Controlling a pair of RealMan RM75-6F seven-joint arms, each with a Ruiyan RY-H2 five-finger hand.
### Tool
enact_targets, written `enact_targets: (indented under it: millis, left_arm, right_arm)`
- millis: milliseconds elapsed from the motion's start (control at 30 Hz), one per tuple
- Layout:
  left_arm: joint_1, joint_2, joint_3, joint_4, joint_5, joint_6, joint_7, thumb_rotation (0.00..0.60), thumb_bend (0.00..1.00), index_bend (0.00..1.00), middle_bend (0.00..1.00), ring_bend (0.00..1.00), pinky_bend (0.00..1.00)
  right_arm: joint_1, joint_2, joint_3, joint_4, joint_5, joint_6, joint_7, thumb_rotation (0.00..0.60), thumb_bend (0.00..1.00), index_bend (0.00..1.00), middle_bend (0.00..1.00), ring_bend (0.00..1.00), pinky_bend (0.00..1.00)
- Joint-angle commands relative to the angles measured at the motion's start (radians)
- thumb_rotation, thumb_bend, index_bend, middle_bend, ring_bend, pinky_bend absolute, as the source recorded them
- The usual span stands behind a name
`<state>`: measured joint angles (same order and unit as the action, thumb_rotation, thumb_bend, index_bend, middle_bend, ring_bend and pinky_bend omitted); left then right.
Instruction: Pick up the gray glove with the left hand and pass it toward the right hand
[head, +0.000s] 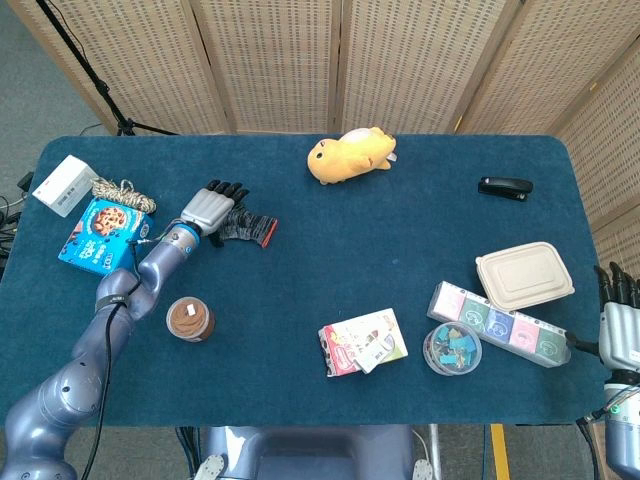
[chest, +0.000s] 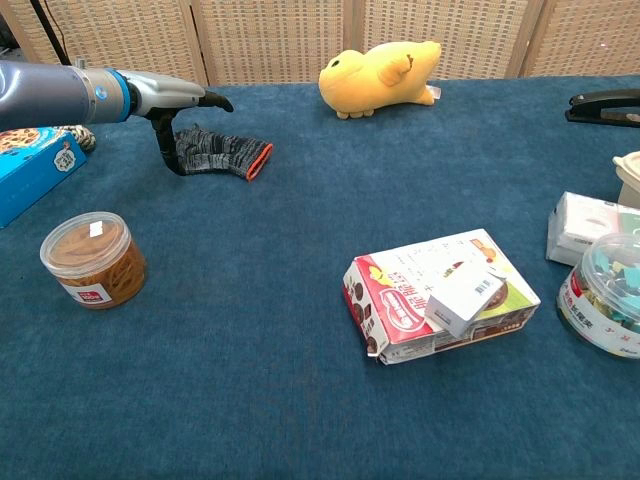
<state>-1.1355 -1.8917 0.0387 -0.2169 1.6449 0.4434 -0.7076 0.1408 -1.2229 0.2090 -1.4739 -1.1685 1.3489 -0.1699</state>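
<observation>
The gray knit glove (head: 248, 229) with an orange cuff lies flat on the blue table (head: 400, 230), left of centre and toward the back. My left hand (head: 210, 207) hovers over the glove's finger end, fingers stretched out and apart, holding nothing. In the chest view the left hand (chest: 178, 98) is above the glove (chest: 228, 153), with its thumb hanging down by the glove's left edge. Whether it touches the glove I cannot tell. My right hand (head: 620, 333) is at the table's right edge, far from the glove, fingers straight and empty.
A brown-filled jar (head: 190, 319) stands just in front of my left forearm. A blue cookie box (head: 100, 234), a rope coil (head: 120, 190) and a white box (head: 63, 184) lie at the left. A yellow plush toy (head: 350, 155) is at the back, a snack box (head: 363, 341) at the front.
</observation>
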Motion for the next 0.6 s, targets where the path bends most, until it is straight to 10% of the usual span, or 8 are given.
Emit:
enact_targets:
  millis: [33, 233, 400, 600]
  left_arm:
    - [-0.008, -0.019, 0.006, 0.022, -0.006, -0.015, 0.0, 0.6, 0.0, 0.0, 0.0, 0.0, 0.04]
    - [-0.014, -0.04, 0.005, 0.051, -0.021, -0.035, 0.011, 0.6, 0.07, 0.06, 0.0, 0.0, 0.08]
    - [-0.021, -0.051, -0.007, 0.056, -0.044, -0.065, 0.017, 0.6, 0.43, 0.2, 0.05, 0.09, 0.2]
    - [-0.027, -0.063, -0.008, 0.06, -0.055, -0.086, 0.037, 0.6, 0.45, 0.23, 0.07, 0.11, 0.22]
  right_arm:
    - [-0.001, 0.004, 0.001, -0.001, 0.004, -0.001, 0.005, 0.6, 0.0, 0.0, 0.0, 0.0, 0.0]
    - [-0.001, 0.011, -0.001, -0.007, 0.001, -0.002, 0.014, 0.6, 0.0, 0.0, 0.0, 0.0, 0.0]
    - [-0.002, 0.013, -0.006, -0.004, -0.013, 0.006, 0.021, 0.6, 0.0, 0.0, 0.0, 0.0, 0.0]
    - [-0.005, 0.012, -0.011, -0.001, -0.036, 0.023, 0.028, 0.6, 0.0, 0.0, 0.0, 0.0, 0.0]
